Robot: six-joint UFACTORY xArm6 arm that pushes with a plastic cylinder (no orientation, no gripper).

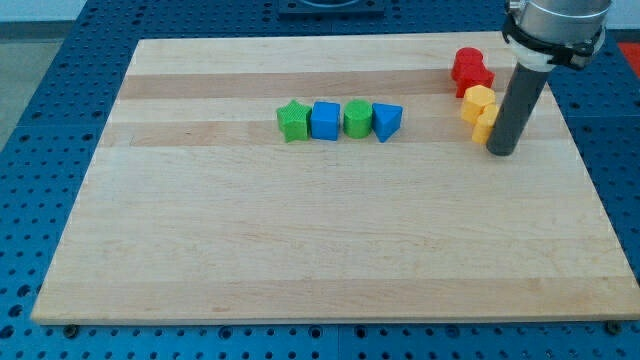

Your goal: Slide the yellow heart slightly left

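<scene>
Currently my tip (502, 152) rests on the wooden board (320, 250) toward the view's upper right, at roughly the 2 o'clock position from the board's centre. No fingers are fitted: the arm ends in a straight dark rod, so nothing is gripped. The tip stands just beside two yellow blocks, on their 3 o'clock side, and appears to touch the lower one. The upper yellow block (478, 100) and the lower yellow block (486, 123) touch one another; which of them is the heart cannot be determined from this view, since the rod partly hides the lower one. At 12 o'clock from the yellow pair sit two red blocks (470, 70), touching each other and the upper yellow block; their shapes are unclear. Well apart, toward 9 o'clock from the tip, four blocks form a tight row near the board's upper centre: from the view's left, a green star (292, 121), a blue cube (325, 120), a green block (357, 118), and a blue triangular block (387, 121).
</scene>
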